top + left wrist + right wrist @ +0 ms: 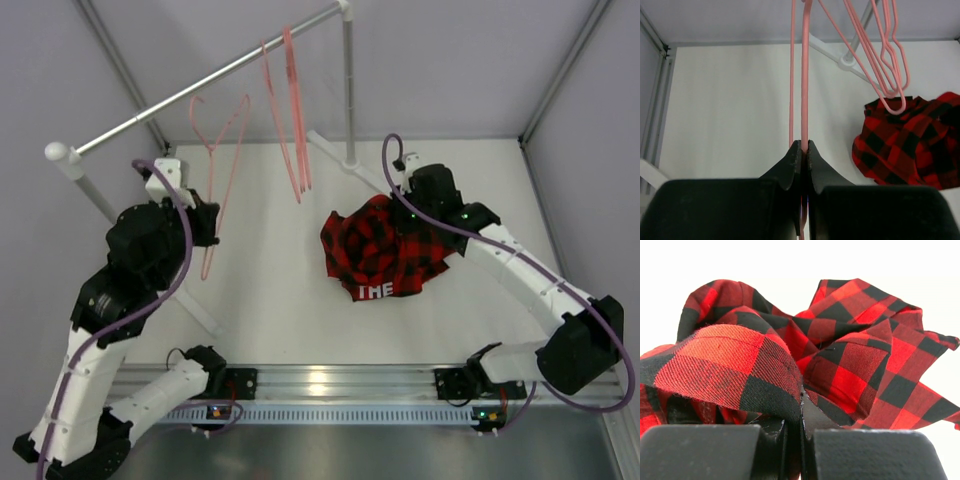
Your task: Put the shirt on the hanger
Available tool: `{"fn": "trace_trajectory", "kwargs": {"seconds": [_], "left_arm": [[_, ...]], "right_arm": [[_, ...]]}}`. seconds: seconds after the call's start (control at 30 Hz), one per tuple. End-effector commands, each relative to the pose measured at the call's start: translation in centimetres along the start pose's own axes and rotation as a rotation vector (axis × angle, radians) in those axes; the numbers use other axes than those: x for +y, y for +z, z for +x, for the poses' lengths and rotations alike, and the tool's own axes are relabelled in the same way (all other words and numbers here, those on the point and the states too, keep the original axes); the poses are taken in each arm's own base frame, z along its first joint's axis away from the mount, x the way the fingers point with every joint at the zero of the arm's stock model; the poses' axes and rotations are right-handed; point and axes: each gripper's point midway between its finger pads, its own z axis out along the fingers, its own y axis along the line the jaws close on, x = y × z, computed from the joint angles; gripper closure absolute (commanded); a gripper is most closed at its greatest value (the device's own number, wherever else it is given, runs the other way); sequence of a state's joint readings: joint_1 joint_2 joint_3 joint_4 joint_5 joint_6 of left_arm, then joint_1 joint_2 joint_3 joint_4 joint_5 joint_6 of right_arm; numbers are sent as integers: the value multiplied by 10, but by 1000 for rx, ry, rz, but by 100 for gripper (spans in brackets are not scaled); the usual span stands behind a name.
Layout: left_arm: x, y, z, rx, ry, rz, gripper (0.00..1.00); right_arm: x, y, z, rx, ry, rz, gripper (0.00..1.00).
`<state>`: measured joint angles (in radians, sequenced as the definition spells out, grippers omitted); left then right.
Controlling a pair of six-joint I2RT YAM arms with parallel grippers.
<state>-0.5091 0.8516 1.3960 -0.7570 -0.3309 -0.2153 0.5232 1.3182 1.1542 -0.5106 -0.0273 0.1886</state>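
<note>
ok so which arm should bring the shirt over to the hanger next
Right. The right fingers are shut on a fold of the shirt, so that arm can carry it across. The left fingers are pinched on the hanger wire and are probably best used just steadying it.

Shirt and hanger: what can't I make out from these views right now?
Shirt lettering: in the top view, folds hide all but a few letters.
Which part of the shirt the right jaws pinch: in the right wrist view, bunched fabric covers it.
Hanger hook: in the left wrist view, it is cut off by the top edge.
</note>
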Motion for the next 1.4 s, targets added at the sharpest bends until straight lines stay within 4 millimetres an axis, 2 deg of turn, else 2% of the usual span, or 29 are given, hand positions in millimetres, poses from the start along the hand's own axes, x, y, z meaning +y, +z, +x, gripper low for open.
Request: {"fn": "trace_trajectory", "kwargs": {"seconds": [0.0, 0.03, 0.07, 0.1, 0.2, 0.23, 0.33, 0.43, 0.57, 0.73, 0.77, 0.9, 0.97, 1.2, 1.33, 1.37], "left_arm": [[2, -36, 18, 19, -8, 77, 100], [-1, -43, 21, 18, 1, 112, 100], [-6, -45, 35, 58, 21, 152, 100], [-8, -43, 40, 74, 25, 161, 100], [-8, -26, 74, 206, 33, 134, 100], [-5, -22, 93, 270, 39, 117, 100], [12, -11, 133, 404, 22, -10, 100], [15, -13, 157, 464, -22, -44, 100], [1, -31, 163, 496, -59, 60, 100], [-45, -63, 176, 586, -78, 385, 100], [-49, -65, 183, 614, -80, 415, 100], [-62, -69, 191, 640, -55, 525, 100], [-68, -74, 188, 632, -28, 585, 100], [-87, -94, 143, 499, 27, 752, 100], [-96, -103, 126, 448, 57, 836, 100], [-97, -103, 116, 419, 67, 836, 100]], "right_arm": [[6, -5, -44, -136, 23, -6, 100], [5, -3, -45, -137, 26, -3, 100], [5, -1, -45, -135, 21, -3, 100], [3, 1, -45, -131, 21, 7, 100], [-11, 5, -50, -158, 32, 80, 100], [-14, 6, -52, -166, 40, 92, 100], [-21, 9, -57, -175, 59, 118, 100], [-22, 11, -62, -188, 72, 120, 100], [-24, 17, -62, -188, 87, 123, 100], [-29, 29, -59, -164, 99, 137, 100], [-30, 30, -61, -166, 98, 143, 100], [-41, 28, -63, -176, 99, 186, 100], [-49, 26, -62, -179, 99, 216, 100], [-70, 22, -48, -163, 117, 262, 100], [-70, 19, -47, -169, 112, 258, 100], [-69, 19, -47, -170, 112, 254, 100]]}}
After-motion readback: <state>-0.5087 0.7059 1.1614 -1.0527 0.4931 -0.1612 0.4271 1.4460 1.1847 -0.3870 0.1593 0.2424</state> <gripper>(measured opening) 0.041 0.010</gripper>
